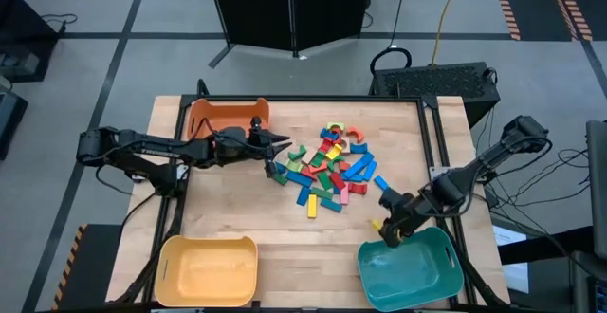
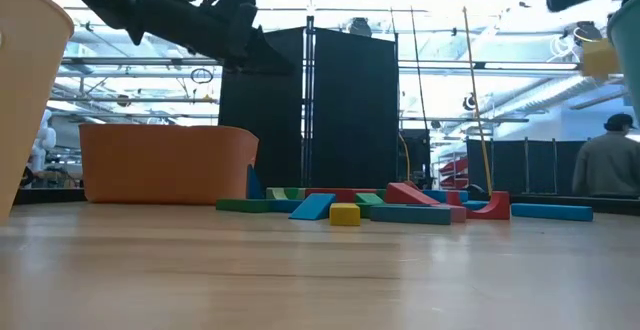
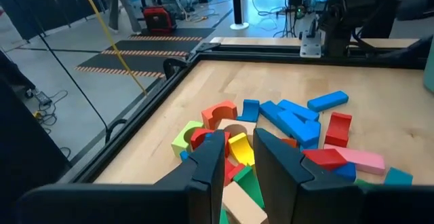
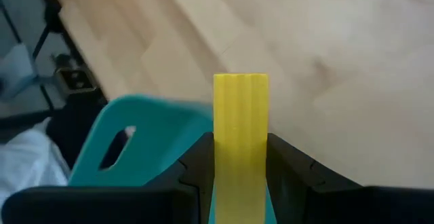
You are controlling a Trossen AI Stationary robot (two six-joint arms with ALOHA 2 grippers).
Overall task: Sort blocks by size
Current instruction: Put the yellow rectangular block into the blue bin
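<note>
The blocks [image 1: 332,169] lie in a loose pile of red, blue, green, yellow and orange pieces on the middle of the table; they also show in the left wrist view [image 3: 291,125] and the low view [image 2: 400,208]. My left gripper [image 1: 282,144] hangs open above the pile's left side, by green and blue blocks, touching nothing. My right gripper [image 1: 384,228] is shut on a yellow bar [image 4: 241,125] over the far left rim of the teal bin [image 1: 413,267]. My right gripper pinches the yellow bar's two long sides [image 4: 241,163] between its two fingers. The bar sticks out forward past the fingertips, along the fingers. It is lifted clear of the table, above the teal bin's rim [image 4: 135,125]; it also shows high up in the low view [image 2: 600,58].
An orange bin [image 1: 228,116] stands at the table's far left, just behind my left arm. A yellow bin [image 1: 209,270] stands at the near left. Bare wood lies between the pile and the two near bins. A person [image 2: 605,165] stands in the room beyond.
</note>
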